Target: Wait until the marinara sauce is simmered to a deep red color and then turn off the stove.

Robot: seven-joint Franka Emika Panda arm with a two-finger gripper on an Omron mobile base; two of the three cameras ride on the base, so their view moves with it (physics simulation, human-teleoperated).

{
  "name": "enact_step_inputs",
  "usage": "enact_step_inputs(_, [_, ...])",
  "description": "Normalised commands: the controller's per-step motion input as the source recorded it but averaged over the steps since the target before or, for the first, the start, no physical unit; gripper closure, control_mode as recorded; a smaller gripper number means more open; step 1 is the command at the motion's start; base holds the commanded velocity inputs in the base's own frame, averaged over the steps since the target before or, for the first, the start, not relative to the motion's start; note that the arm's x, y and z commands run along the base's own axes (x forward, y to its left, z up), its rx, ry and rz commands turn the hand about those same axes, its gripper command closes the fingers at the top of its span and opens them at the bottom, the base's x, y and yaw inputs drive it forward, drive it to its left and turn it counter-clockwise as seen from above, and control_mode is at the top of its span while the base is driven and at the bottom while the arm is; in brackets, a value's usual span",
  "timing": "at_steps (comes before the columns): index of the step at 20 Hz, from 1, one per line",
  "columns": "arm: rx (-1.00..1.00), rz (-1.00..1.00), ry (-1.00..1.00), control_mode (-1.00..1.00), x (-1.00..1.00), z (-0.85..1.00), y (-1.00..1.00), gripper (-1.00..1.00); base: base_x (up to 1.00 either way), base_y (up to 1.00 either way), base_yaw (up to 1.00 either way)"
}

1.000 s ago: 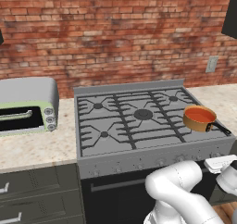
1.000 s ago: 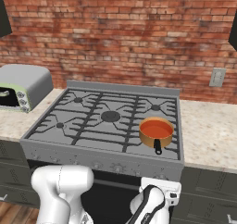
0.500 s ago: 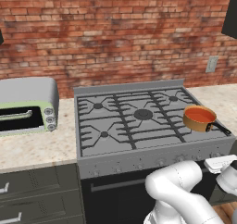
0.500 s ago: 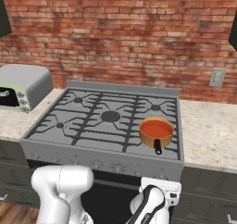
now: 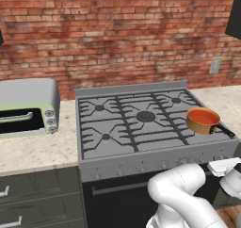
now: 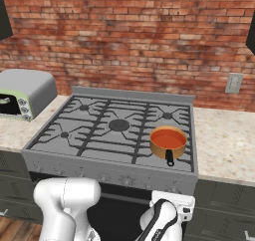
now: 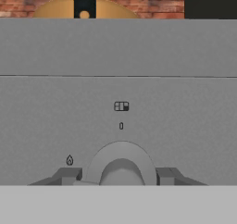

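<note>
1. Copper-orange saucepan [image 5: 203, 120] stands on the front right burner of the stove [image 5: 141, 123], close to the stove's front right corner and near its right edge
2. Its dark handle [image 6: 170, 158] points toward the front edge of the stove, so the long axis of the pan runs from back to front; in the left base view the handle goes to the right and a little forward, and in the hand view it rises straight up at the top [image 7: 84, 2]
3. Inside the pan the marinara sauce [image 6: 168, 139] is a smooth orange-red round surface, level, a little below the rim
4. The stove is wide grey steel with dark grates; it sits between two pale stone worktop parts, and a row of small knobs [image 5: 162, 165] runs along its front panel
5. The gripper [image 7: 121, 174] is low in front of the stove's front panel, below the pan; the two dark finger tips stand one on each side of a round grey knob [image 7: 121, 165], close beside it, and they look open around the knob
6. On the panel above this knob are a small burner mark [image 7: 121, 106] and a small flame mark [image 7: 69, 160] to its lower left
7. A grey-and-green toaster oven [image 5: 27, 107] stands on the left worktop, well apart from the pan, against the red brick wall [image 6: 129, 41]
</note>
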Motion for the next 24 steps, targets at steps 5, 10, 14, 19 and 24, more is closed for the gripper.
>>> enact_step_inputs(5, [0.00, 0.00, 0.00, -1.00, 0.00, 0.00, 0.00, 1.00, 0.00, 0.00, 0.00])
enact_step_inputs(10, [0.00, 0.00, 0.00, -1.00, 0.00, 0.00, 0.00, 1.00, 0.00, 0.00, 0.00])
enact_step_inputs(14, [0.00, 0.00, 0.00, -1.00, 0.00, 0.00, 0.00, 1.00, 0.00, 0.00, 0.00])
enact_step_inputs(19, [0.00, 0.00, 0.00, -1.00, 0.00, 0.00, 0.00, 1.00, 0.00, 0.00, 0.00])
enact_step_inputs(24, [0.00, 0.00, 0.00, -1.00, 0.00, 0.00, 0.00, 1.00, 0.00, 0.00, 0.00])
